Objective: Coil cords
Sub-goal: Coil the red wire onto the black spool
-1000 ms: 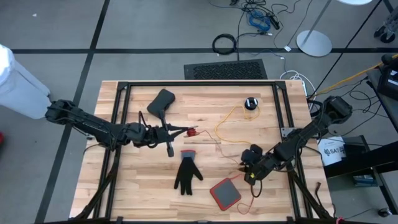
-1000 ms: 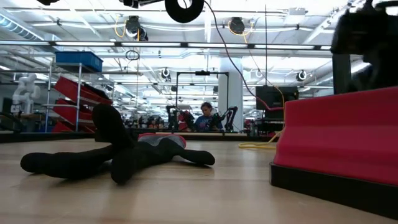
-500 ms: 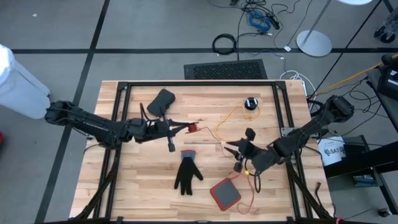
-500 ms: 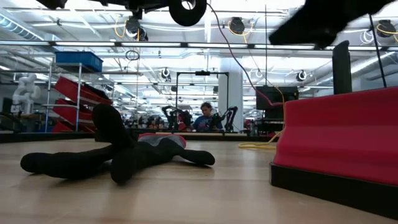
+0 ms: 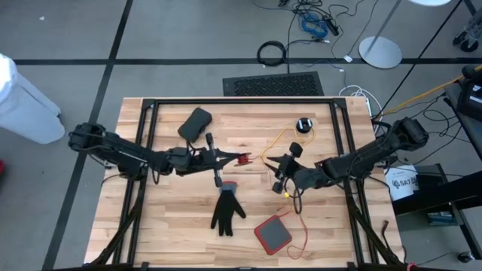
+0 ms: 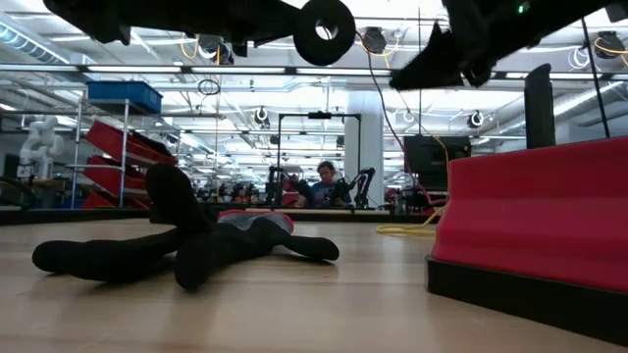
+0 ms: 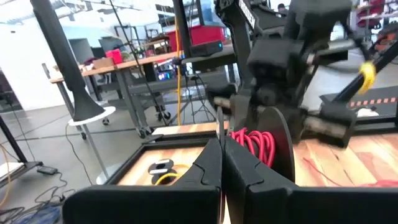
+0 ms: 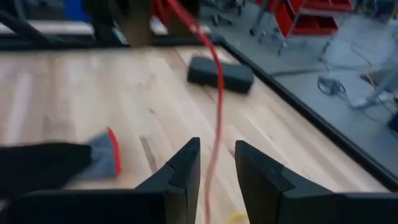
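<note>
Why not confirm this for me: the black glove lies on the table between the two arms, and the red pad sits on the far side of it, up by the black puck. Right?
One thing is wrong. The black glove does lie between the arms, but the red pad sits on the near side, toward the table's front edge, not by the black puck. The high view shows it.

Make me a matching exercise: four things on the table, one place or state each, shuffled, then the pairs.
1 black glove
2 red pad
3 black puck
4 dark case

A joined to a yellow cord
B beside the left arm
C next to the glove, on the side of the right arm
D lies flat, fingers spread

Pairs: 1-D, 2-C, 3-A, 4-B
</note>
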You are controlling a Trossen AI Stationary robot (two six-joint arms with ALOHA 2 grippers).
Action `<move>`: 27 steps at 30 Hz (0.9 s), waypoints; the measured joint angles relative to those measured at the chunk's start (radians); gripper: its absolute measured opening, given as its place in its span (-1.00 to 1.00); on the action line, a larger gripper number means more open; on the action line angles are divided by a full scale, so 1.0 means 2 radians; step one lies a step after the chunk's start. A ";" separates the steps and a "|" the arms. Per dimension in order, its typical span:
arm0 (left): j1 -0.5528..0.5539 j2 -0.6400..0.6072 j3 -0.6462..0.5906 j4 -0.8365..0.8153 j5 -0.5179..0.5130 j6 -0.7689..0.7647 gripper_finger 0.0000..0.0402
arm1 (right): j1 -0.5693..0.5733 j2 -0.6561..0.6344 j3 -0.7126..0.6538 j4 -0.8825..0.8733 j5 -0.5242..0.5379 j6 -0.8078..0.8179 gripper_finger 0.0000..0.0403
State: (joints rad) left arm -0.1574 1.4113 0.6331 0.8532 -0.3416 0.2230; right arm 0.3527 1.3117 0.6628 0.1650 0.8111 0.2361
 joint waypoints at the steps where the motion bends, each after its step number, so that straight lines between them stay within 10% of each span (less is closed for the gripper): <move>1: 0.000 0.004 0.000 0.008 0.000 0.000 -1.00 | -0.003 0.000 0.000 -0.014 -0.001 0.010 -0.57; 27: -0.001 0.007 0.000 0.019 0.001 0.000 -1.00 | -0.008 0.089 0.000 -0.031 0.023 0.074 -0.57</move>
State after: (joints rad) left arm -0.1585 1.4258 0.6331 0.8917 -0.3401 0.2226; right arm 0.3359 1.4906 0.6624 0.1028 0.8579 0.3849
